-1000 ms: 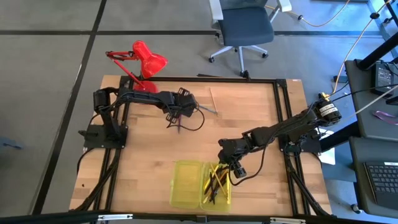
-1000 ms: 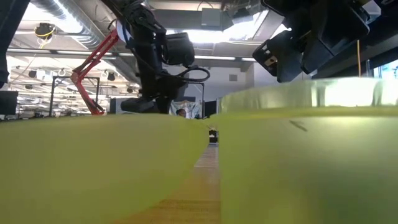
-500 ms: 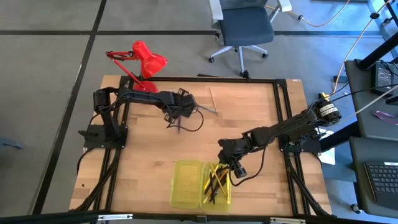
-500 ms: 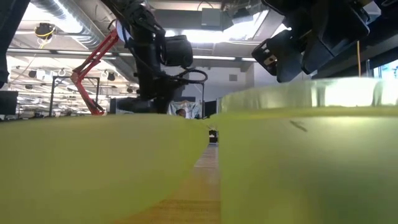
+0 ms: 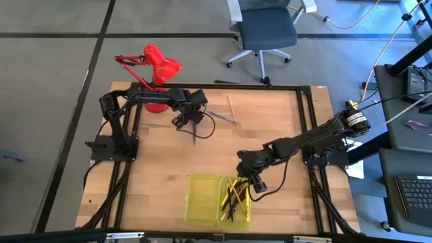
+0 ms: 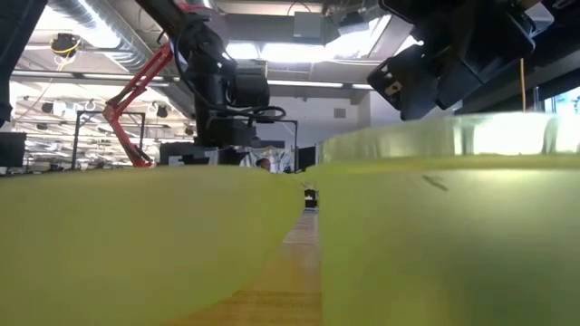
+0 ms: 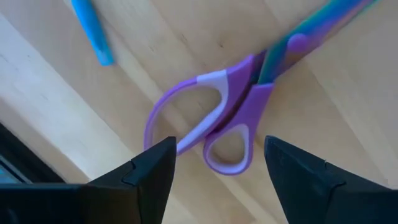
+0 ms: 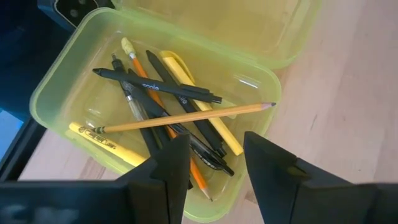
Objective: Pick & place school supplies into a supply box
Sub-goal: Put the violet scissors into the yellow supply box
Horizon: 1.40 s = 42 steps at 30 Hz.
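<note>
While most pens and pencils already lie in the translucent yellow-green plastic box, the left gripper hovers, jaws wide, over smooth purple-handled scissors flat on the wooden table. Next it likely descends to pinch the looped handles. The right gripper, open and empty, waits above the box.

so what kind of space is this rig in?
Probably a lab or open workshop, not a classroom. The wooden table stands on a bare grey floor beside an office chair, a second desk at the right carries a keyboard, and the low view shows exposed ceiling ducts.
</note>
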Each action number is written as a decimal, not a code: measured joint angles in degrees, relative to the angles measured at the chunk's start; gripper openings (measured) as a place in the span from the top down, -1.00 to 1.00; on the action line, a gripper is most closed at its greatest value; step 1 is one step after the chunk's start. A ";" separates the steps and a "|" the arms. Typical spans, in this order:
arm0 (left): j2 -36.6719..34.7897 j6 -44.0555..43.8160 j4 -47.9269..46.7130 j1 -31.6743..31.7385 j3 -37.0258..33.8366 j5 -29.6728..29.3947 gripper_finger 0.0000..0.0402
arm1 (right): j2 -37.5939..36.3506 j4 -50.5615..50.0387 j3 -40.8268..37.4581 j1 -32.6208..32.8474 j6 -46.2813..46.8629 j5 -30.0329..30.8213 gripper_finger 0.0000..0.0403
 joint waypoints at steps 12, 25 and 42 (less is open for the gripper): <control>0.00 7.34 3.31 1.04 0.00 1.54 -0.17 | 0.00 0.93 0.00 0.01 0.24 2.41 0.24; 1.10 9.20 3.21 1.11 0.00 0.05 -0.16 | 0.02 1.47 0.00 0.02 0.37 2.26 0.24; 5.29 6.57 2.96 1.39 0.09 0.05 -0.14 | 0.02 2.21 0.02 0.02 1.67 2.22 0.24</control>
